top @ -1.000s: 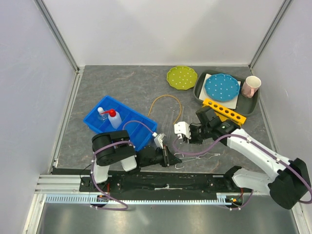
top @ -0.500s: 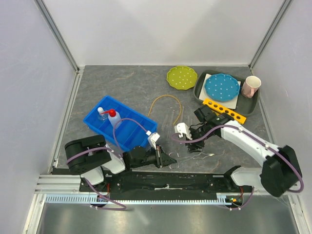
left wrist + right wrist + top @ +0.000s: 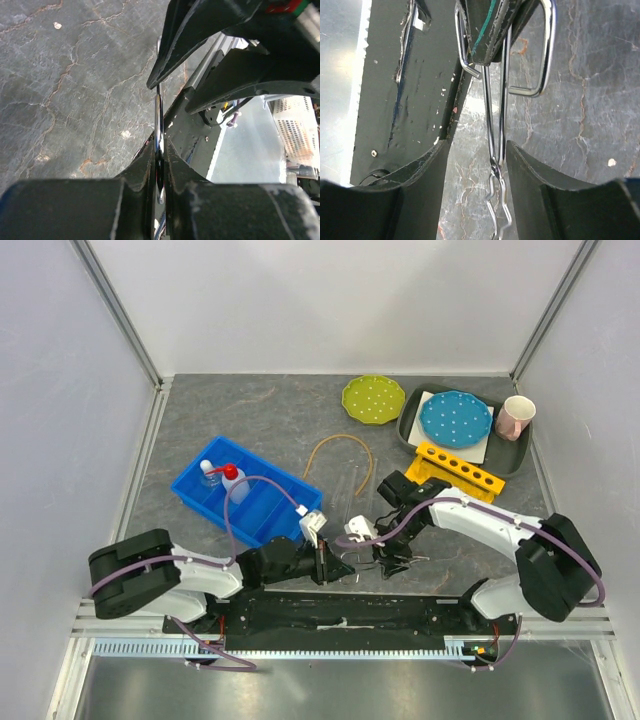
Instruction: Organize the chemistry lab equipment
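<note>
The metal wire tongs [image 3: 492, 115] are held up above the grey table near the front edge. My left gripper [image 3: 340, 568] is shut on their looped handle end, and the wire [image 3: 158, 107] runs out from between its closed fingers [image 3: 145, 165]. My right gripper [image 3: 388, 562] hangs over the middle of the tongs, open, with the thin wire arms between its fingers [image 3: 530, 165], close to one and clear of the other. The squeeze bottle [image 3: 233, 483] and small flask [image 3: 209, 475] stand in the blue bin [image 3: 265, 515]. The tan tube [image 3: 340, 443] and glass tubes [image 3: 352, 485] lie on the table.
A yellow tube rack [image 3: 460, 468] sits just behind the right arm. At the back right are a green dotted plate [image 3: 373, 398], a dark tray [image 3: 410, 428] holding a blue dotted plate [image 3: 455, 418], and a pink cup [image 3: 516, 418]. The black base rail [image 3: 415, 100] runs close beside the tongs.
My right gripper came down and toward the front over the tongs and opened wider. The left arm swung its body out to the left, its gripper staying shut on the tongs' handle.
</note>
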### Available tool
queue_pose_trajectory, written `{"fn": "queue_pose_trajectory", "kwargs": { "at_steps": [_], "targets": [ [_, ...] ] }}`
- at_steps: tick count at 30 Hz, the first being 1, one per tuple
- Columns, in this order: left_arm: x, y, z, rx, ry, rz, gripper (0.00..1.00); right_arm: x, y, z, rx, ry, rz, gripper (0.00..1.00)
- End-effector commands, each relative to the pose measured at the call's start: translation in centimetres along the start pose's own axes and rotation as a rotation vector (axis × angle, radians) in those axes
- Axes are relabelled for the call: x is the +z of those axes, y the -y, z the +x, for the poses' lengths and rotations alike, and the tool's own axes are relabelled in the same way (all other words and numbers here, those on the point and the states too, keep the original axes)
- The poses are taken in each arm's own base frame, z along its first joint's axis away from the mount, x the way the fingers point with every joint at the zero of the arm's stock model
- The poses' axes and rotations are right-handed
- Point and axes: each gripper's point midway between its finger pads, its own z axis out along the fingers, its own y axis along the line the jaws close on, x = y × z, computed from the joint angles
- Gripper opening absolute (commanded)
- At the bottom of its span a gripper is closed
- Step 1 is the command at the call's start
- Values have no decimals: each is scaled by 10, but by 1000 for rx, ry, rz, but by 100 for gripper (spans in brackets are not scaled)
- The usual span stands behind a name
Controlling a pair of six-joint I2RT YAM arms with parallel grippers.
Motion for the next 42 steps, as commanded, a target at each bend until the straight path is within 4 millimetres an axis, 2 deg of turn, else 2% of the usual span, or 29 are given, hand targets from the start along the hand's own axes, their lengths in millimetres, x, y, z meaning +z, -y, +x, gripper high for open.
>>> {"fn": "queue_pose_trajectory", "kwargs": {
  "at_steps": [1, 3, 6, 7, 9, 10, 11, 15, 16, 18, 19, 20, 23, 26, 29, 32, 33, 35, 36, 38, 39, 41, 42],
  "targets": [
    [0, 21, -23, 111, 59, 49, 2, 6, 2, -19, -12, 66, -28, 57],
    [-1, 24, -21, 119, 48, 64, 2, 8, 6, -21, -6, 67, -30, 56],
    [-2, 26, -18, 120, 32, 77, 2, 10, 6, -25, 6, 77, -55, 47],
    [-2, 26, -19, 120, 34, 75, 2, 12, 2, -24, 19, 73, -77, 37],
    [-3, 24, -19, 120, 40, 70, 2, 13, -3, -26, 9, 84, -110, 26],
    [-3, 25, -22, 120, 51, 69, 2, 14, -7, -24, 24, 78, -134, 6],
    [-4, 26, -23, 122, 54, 71, 2, 14, -9, -24, 24, 78, -144, 0],
    [-6, 31, -27, 136, 69, 88, 6, 14, -16, -26, 16, 83, -197, 0],
    [-6, 32, -25, 136, 62, 96, 16, 14, -19, -26, 24, 87, -212, 0],
    [-8, 35, -25, 138, 58, 112, 30, 13, -19, -27, 21, 92, -217, 0],
    [-9, 38, -25, 138, 57, 124, 41, 13, -19, -28, 15, 93, -218, 0],
    [-9, 40, -25, 137, 55, 129, 45, 13, -20, -28, 13, 94, -217, 0],
    [-10, 39, -21, 129, 37, 134, 52, 13, -20, -27, 6, 96, -219, 0],
    [-7, 41, -18, 131, 17, 143, 54, 13, -20, -27, 6, 94, -218, 0],
    [-1, 41, -18, 135, 3, 140, 54, 13, -20, -28, 9, 97, -223, 0],
    [6, 46, -23, 139, 13, 145, 45, 14, -21, -27, 9, 96, -228, 0],
    [7, 49, -26, 140, 19, 154, 22, 14, -21, -27, 9, 95, -227, 0],
    [10, 53, -27, 146, 15, 167, 3, 14, -21, -27, 8, 94, -226, 0],
    [9, 54, -27, 147, 13, 171, 2, 13, -21, -26, 9, 91, -225, 1],
    [6, 55, -27, 139, 10, 171, 2, 11, -19, -26, 10, 81, -213, 14],
    [5, 53, -25, 134, 5, 161, 2, 8, -18, -28, 2, 85, -196, 31],
    [-3, 46, -21, 119, -18, 123, 2, -5, -8, -30, 6, 105, -139, 50],
    [-5, 42, -19, 113, -29, 104, 2, -14, -5, -34, -6, 126, -100, 63]
  ]
}}
